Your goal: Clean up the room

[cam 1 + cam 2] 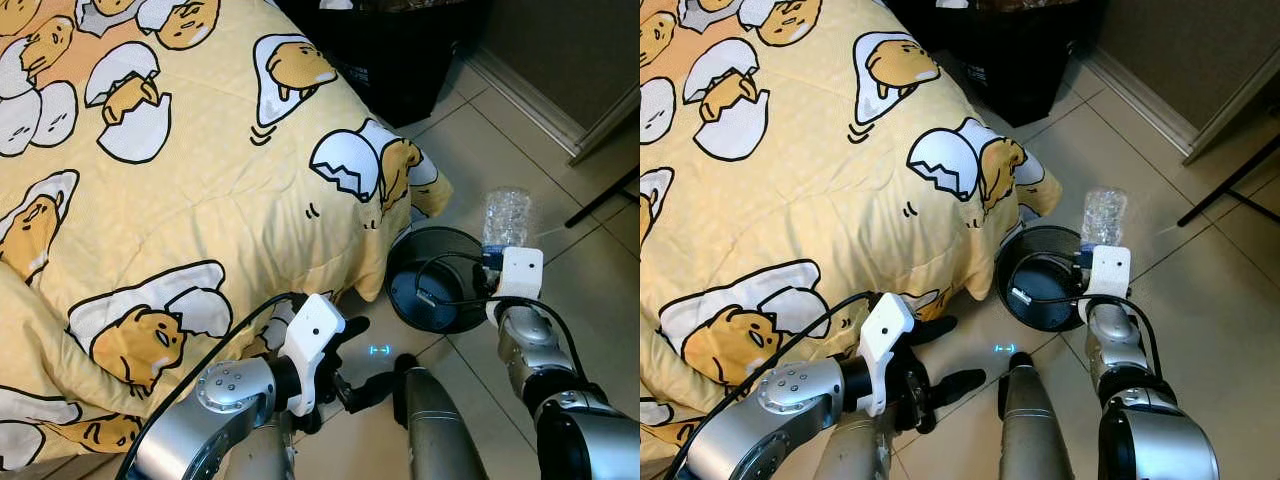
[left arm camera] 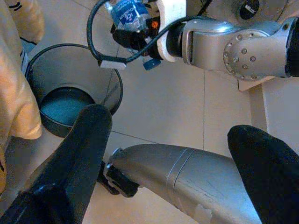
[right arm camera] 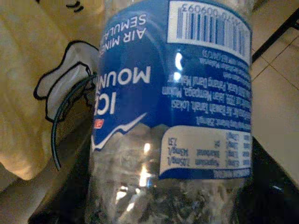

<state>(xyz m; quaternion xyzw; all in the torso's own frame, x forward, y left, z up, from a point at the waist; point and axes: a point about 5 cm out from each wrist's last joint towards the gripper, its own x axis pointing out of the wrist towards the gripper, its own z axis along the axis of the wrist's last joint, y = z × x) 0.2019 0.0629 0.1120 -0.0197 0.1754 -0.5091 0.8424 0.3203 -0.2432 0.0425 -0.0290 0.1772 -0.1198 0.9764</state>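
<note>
The right gripper (image 1: pixel 497 262) jaws pinch a clear, crinkly blue-labelled plastic bottle (image 1: pixel 506 217), seemingly empty, light and crushable, just beyond the round black bin (image 1: pixel 437 280).

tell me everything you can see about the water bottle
The bottle is clear, crinkled plastic with a blue label bearing white print and a barcode. It looks empty. The right gripper is shut on it, holding it tilted upside down just outside the right rim of the black bin, which stands on the tiled floor beside the bed.
</note>
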